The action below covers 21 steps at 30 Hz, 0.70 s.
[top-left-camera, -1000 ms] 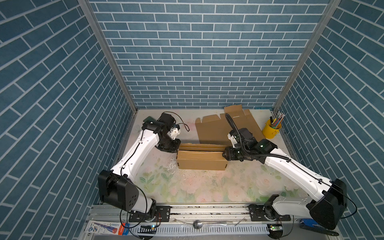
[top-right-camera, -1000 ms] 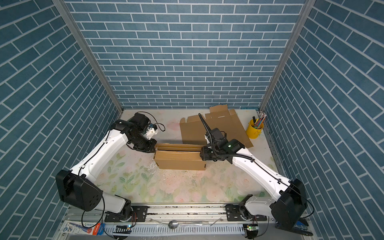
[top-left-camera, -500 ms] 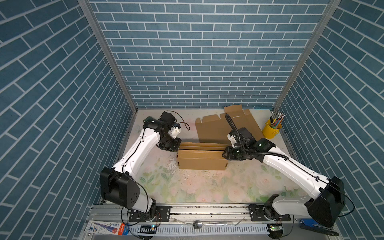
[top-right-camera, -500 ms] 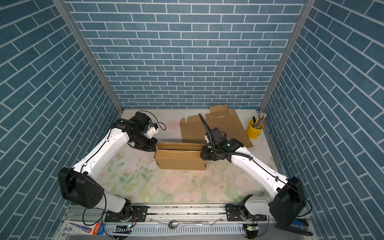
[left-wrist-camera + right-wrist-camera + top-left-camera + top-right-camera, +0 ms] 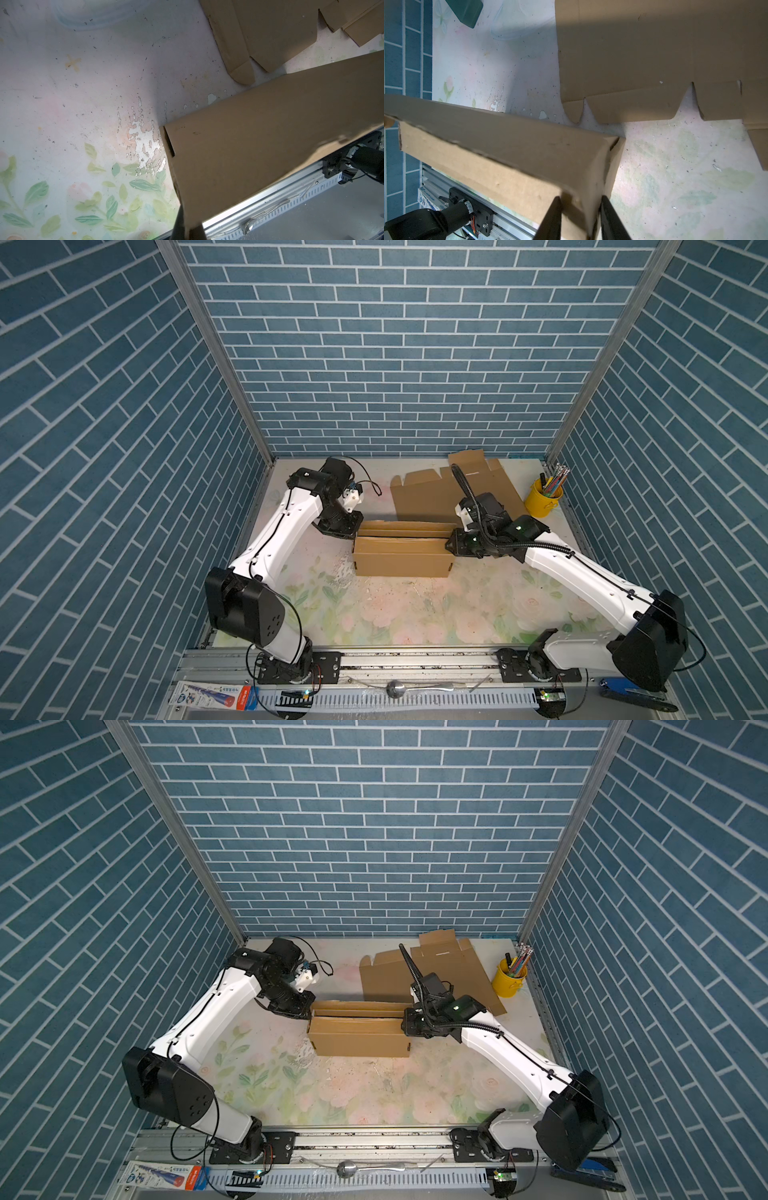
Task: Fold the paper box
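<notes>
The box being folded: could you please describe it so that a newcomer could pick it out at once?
On the floral table, look to the middle, between the left gripper and the right gripper. The box stands there as a long brown block. Unlike the flat cardboard sheets behind it, it is raised into shape.

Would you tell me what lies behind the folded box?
Behind the box lie flat cardboard sheets on the table; the right arm covers part of them.

Open mat [image 5: 415, 614] in front of paper box [image 5: 401, 560]; behind it flat cardboard [image 5: 424, 497], pencil cup [image 5: 540, 506] at far right.
</notes>
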Motion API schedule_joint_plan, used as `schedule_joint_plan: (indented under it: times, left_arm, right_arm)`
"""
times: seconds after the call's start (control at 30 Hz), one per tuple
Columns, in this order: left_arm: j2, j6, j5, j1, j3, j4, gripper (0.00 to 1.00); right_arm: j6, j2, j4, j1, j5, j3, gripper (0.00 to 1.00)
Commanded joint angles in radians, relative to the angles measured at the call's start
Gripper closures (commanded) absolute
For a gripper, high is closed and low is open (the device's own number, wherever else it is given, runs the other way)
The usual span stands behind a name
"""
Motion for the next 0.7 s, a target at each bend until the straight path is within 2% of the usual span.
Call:
schedule_joint_plan:
  times: [0.0, 0.67]
  left_arm:
    - [0.001, 0.015, 0.021, 0.000, -0.002, -0.013, 1.00]
    - [-0.073, -0.041, 0.039, -0.002, -0.193, 0.095, 1.00]
  right_arm:
    - [0.016, 0.022, -0.026, 0.000, 0.028, -0.044, 0.69]
    - [0.031, 0.023, -0.015, -0.004, 0.028, -0.045, 0.71]
